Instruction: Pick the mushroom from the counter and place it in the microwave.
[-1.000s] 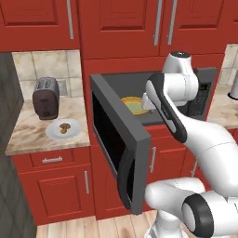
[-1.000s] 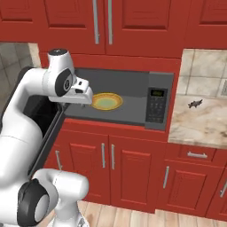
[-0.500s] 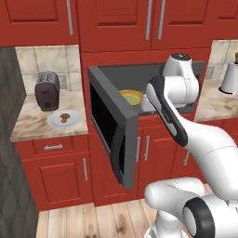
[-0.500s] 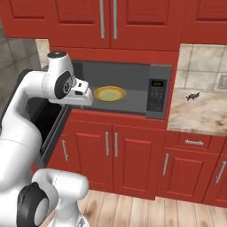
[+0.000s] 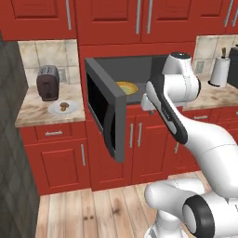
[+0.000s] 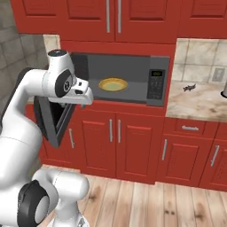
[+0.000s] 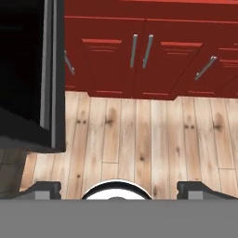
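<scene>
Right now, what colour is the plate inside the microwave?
Yellow; the plate shows best in the right base view, inside the open microwave.

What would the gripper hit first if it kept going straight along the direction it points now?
Probably the wooden floor: the open gripper points down at bare planks in front of the red lower cabinets, with nothing between. The open microwave door sits off to one side, seemingly clear of that line.

A microwave [image 5: 139, 79] sits built in between cabinets, its door [image 5: 104, 114] swung open to the left, with a dish [image 6: 112, 84] inside. On the counter [image 5: 35, 111] to its left, a toaster [image 5: 47, 82] stands behind a plate [image 5: 62, 108]. Another counter [image 6: 195, 104] lies to the right, cabinet doors [image 7: 135, 60] below, and wooden floor [image 7: 139, 139] in front.
</scene>
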{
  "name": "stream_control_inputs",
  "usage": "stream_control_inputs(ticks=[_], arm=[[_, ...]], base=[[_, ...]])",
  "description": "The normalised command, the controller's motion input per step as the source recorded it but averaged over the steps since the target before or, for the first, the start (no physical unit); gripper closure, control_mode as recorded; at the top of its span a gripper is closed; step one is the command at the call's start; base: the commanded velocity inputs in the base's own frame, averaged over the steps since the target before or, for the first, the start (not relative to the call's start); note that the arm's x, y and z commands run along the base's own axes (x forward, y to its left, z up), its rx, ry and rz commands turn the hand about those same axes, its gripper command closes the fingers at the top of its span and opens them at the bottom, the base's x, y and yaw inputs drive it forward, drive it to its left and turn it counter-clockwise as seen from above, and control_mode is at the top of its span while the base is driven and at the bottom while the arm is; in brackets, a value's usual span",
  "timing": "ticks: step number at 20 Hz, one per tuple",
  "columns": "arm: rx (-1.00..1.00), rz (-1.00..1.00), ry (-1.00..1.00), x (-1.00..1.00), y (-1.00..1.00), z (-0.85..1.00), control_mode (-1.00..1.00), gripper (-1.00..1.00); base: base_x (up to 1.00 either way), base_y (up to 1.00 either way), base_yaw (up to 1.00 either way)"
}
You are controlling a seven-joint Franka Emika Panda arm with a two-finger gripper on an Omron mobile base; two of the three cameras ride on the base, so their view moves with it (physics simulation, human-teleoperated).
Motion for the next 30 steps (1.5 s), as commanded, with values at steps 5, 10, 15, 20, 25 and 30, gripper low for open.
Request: stream_control_inputs(ticks=[5,10,15,20,25,30], arm=[[0.00,0.00,0.00,0.00,0.00,0.00,1.00,-1.00],[0.00,0.00,0.00,0.00,0.00,0.00,1.00,-1.00],[0.00,0.00,0.00,0.00,0.00,0.00,1.00,-1.00],[0.00,0.00,0.00,0.00,0.00,0.00,1.00,-1.00],[0.00,0.00,0.00,0.00,0.00,0.00,1.00,-1.00],[0.00,0.00,0.00,0.00,0.00,0.00,1.00,-1.00]], base=[[-0.61,-0.02,0.00],[-0.66,-0.01,0.00],[-0.57,0.00,0.00],[-0.18,0.36,0.00],[-0.09,0.75,-0.02],[-0.07,0.78,-0.05]])
